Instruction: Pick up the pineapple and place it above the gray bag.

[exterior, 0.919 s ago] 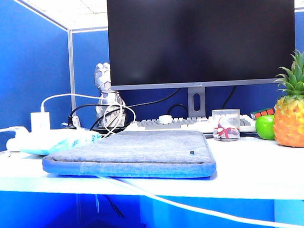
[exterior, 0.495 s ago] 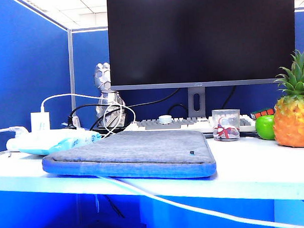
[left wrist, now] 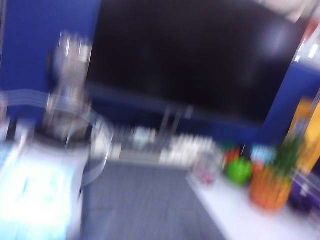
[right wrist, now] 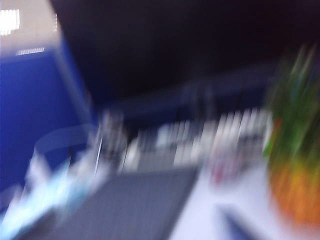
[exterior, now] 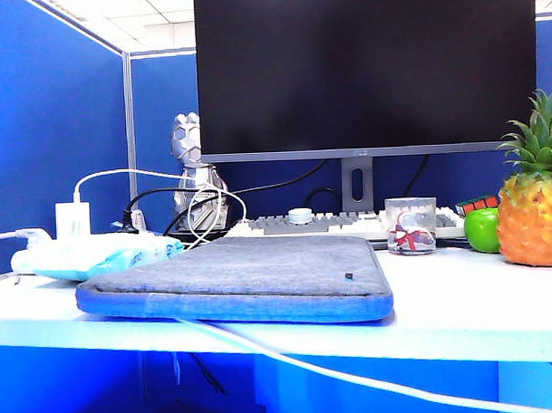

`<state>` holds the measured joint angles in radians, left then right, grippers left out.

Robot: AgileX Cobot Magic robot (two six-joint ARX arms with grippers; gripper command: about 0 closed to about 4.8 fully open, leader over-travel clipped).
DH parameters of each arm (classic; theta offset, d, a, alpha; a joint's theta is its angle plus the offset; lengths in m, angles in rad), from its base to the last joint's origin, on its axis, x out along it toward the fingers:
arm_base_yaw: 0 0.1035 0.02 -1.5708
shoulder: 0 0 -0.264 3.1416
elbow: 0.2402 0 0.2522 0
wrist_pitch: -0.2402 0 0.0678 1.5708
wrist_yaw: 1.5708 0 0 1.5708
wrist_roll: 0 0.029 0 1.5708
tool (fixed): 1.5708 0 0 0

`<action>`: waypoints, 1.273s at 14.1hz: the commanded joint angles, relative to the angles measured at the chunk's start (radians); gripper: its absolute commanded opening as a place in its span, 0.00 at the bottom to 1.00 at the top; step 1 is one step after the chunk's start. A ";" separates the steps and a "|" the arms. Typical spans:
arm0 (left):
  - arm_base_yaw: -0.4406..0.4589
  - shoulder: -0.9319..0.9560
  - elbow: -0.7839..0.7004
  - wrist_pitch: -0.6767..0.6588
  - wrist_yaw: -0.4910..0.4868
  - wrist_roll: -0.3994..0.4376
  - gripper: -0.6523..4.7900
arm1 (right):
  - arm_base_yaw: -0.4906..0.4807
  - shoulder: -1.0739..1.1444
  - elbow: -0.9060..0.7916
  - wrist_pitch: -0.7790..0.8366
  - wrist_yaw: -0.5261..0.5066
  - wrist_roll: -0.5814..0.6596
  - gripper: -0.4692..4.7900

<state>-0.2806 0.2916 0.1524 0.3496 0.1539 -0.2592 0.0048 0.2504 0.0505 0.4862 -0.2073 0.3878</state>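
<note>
Exterior view: one pineapple (exterior: 533, 217), one gray bag (exterior: 238, 280).

- Black monitor (exterior: 366, 67) at the back, on a gray stand.
- Keyboard (exterior: 349, 226) beneath it.
- Clear cup (exterior: 411, 226) before the keyboard.
- Green apple (exterior: 482, 230) right of the cup.
- White cable (exterior: 355, 378) along the desk's front edge.
- Light blue packet (exterior: 105, 259) far left.

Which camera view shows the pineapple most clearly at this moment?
The exterior view: the pineapple stands sharp on the table's right side, beside the green apple. Both wrist views are motion-blurred; they show the pineapple only as an orange and green smear. An end effector tip appears only in the right wrist view.
</note>
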 commanded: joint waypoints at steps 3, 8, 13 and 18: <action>0.001 0.278 0.236 -0.049 0.084 0.056 1.00 | -0.001 0.238 0.196 0.068 0.065 -0.185 1.00; 0.000 0.802 0.663 -0.076 0.366 0.112 1.00 | -0.107 0.860 0.542 0.241 -0.108 -0.257 1.00; 0.000 0.929 0.810 -0.075 0.398 0.136 1.00 | -0.338 1.156 0.811 0.176 -0.350 -0.208 1.00; 0.000 0.936 0.810 -0.079 0.381 0.132 1.00 | -0.369 1.338 0.927 0.108 -0.485 -0.167 1.00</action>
<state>-0.2813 1.2255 0.9585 0.2661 0.5385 -0.1272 -0.3634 1.5818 0.9623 0.5850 -0.6777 0.2172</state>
